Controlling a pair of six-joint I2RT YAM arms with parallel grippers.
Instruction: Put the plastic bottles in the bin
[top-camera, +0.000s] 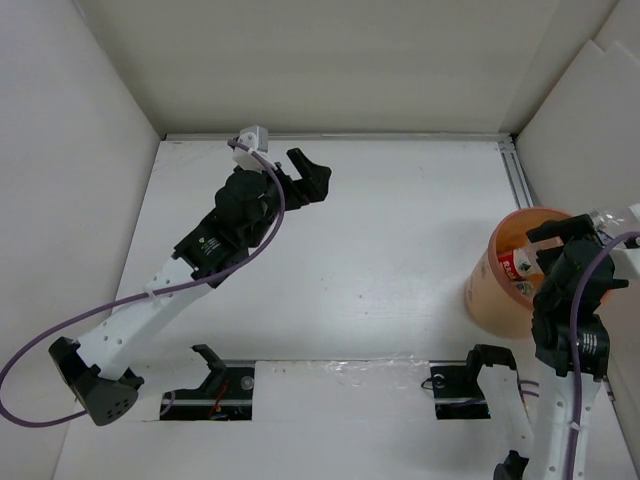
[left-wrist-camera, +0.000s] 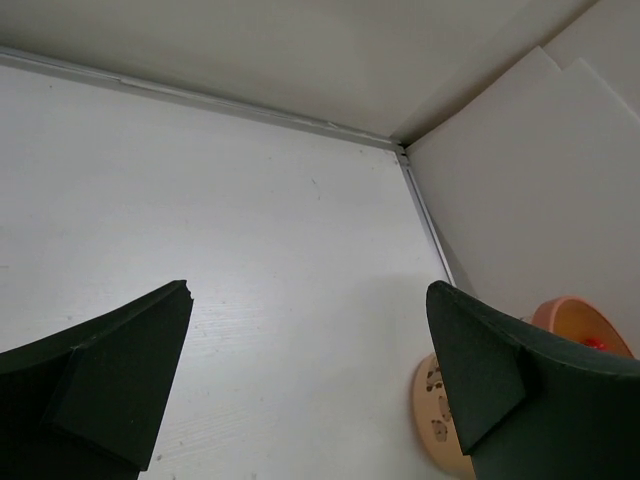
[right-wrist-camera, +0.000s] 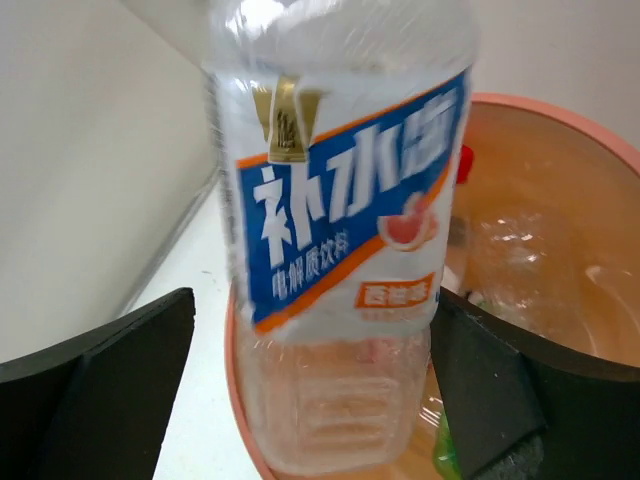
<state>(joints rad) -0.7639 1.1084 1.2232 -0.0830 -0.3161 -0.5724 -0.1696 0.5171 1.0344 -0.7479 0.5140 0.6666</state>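
While right end effector (top-camera: 568, 232) gapes above the bin (top-camera: 490, 290), left end effector (top-camera: 310, 172) hovers open.

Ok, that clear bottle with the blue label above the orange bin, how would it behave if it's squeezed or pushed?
The blue-labelled bottle looks empty, being see-through below the label, so it is probably light. Its thin, ribbed clear wall would likely dent under a firm squeeze. The round, glossy body may slip in a grip, and roll if laid down.

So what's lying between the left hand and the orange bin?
Nothing. In the top view, only bare white table stretches from the open left hand to the bin.
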